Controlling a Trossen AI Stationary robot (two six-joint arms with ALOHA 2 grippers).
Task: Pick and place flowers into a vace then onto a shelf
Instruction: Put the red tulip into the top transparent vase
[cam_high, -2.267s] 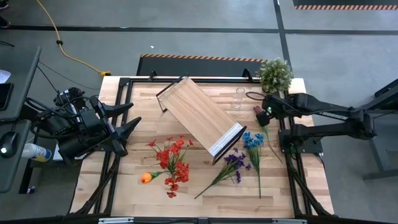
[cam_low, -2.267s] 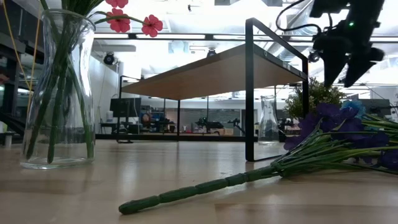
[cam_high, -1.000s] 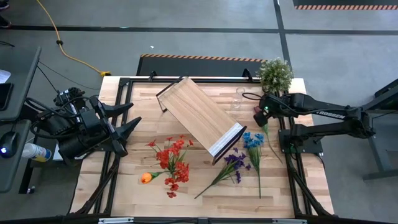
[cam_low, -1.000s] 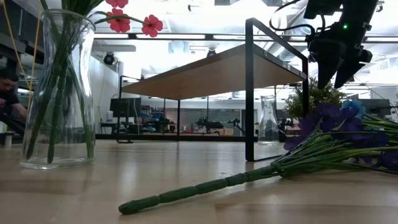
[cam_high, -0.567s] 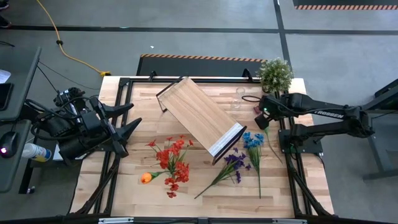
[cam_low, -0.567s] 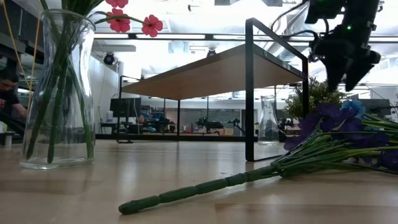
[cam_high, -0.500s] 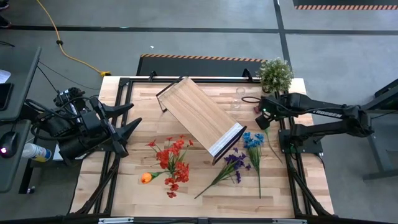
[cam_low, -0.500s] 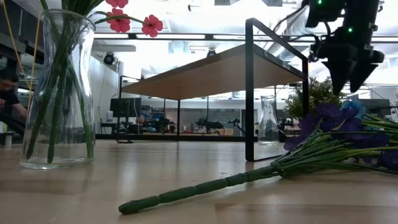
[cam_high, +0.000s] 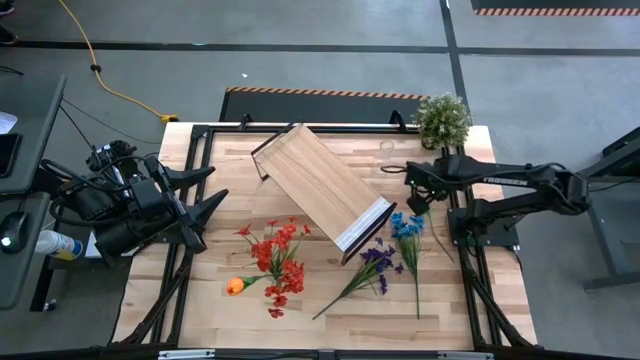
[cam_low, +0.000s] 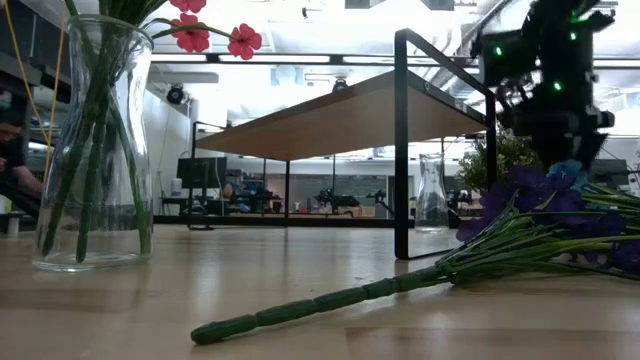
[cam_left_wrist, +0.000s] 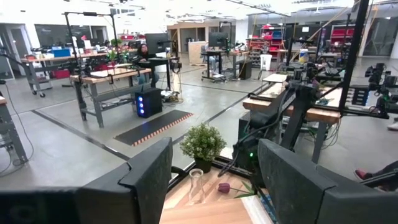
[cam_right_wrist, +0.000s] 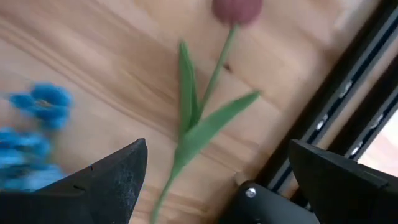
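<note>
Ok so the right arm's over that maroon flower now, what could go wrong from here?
1. The maroon flower has a thin stalk lying flat on the table; the open right gripper could close beside it and miss.
2. The stalk lies close to the table's dark frame, so a finger might catch it.
3. The blue flowers lie close by and could get nudged.

The plank table (cam_high: 220, 300) carried the shelf (cam_high: 322, 188) near its centre, set askew. At seven o'clock of the shelf lay red flowers (cam_high: 277, 258) and an orange bloom (cam_high: 235, 286); at five, purple flowers (cam_high: 375, 262) and blue flowers (cam_high: 406, 226). A potted plant (cam_high: 442, 120) stood at two o'clock, a maroon tulip (cam_right_wrist: 231, 25) lying near it.
</note>
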